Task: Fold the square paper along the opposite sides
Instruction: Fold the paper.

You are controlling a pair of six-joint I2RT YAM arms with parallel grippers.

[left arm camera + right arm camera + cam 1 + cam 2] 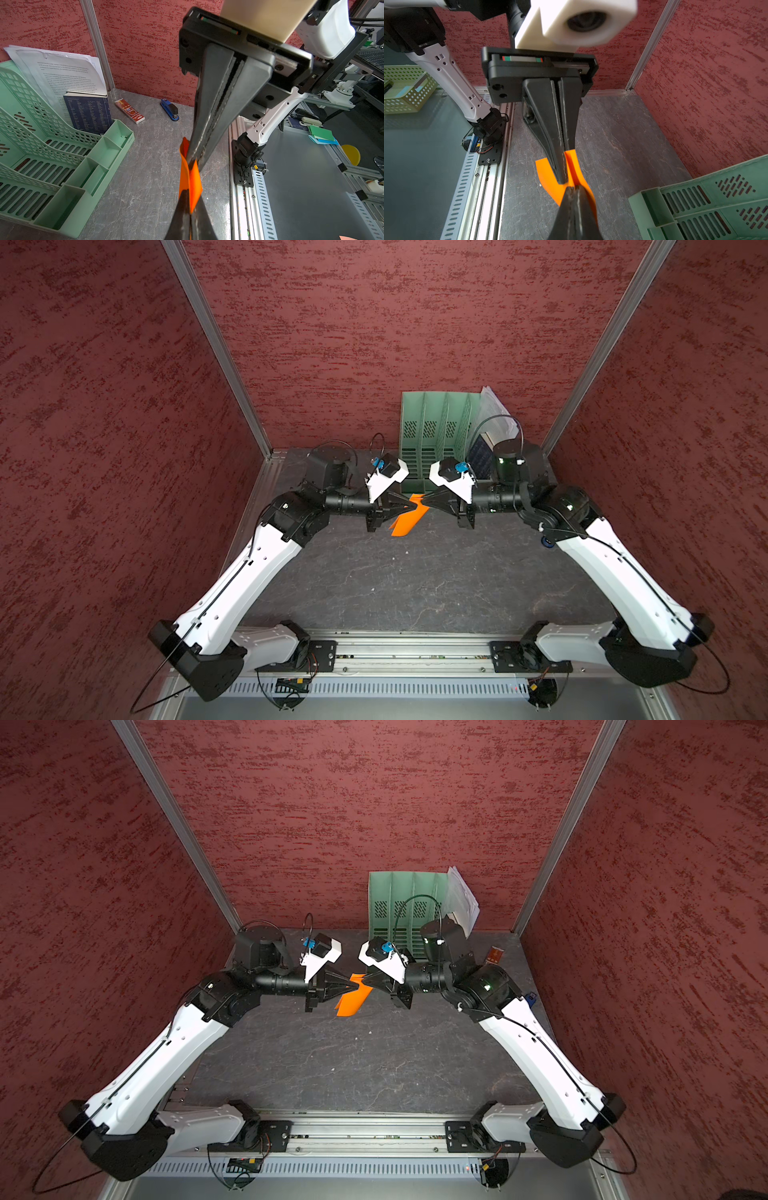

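Square paper [409, 517] hangs between my two arms, just in front of the green file rack [434, 427] and over the grey desk [415, 585]. The left jaws and right jaws meet almost tip to tip. Both are closed right down, each nipping the orange sheet near its upper part. From the left wrist camera the square paper [190, 178] looks wrapped round the tips in a twist. From the right wrist camera it bows out in two curved flaps. Its lowest corner hangs well clear of the desk.

My reading is that the opposite sides are being brought together and no crease is set yet. The layers look skewed, not flush.

To do this well, I'd first take out the twist by levelling both wrists so the two pinches sit on one line. Then I'd check that the free edges match before pressing anything. I'd lower it slowly so the loop flattens against the desk by itself, and only then let one side go and run a closed tip along the fold.

The sheet is thin, so any pull apart may tear it or slip it out. With the tips this close they could also knock together. The rack is right behind, so I'd work towards the open desk.
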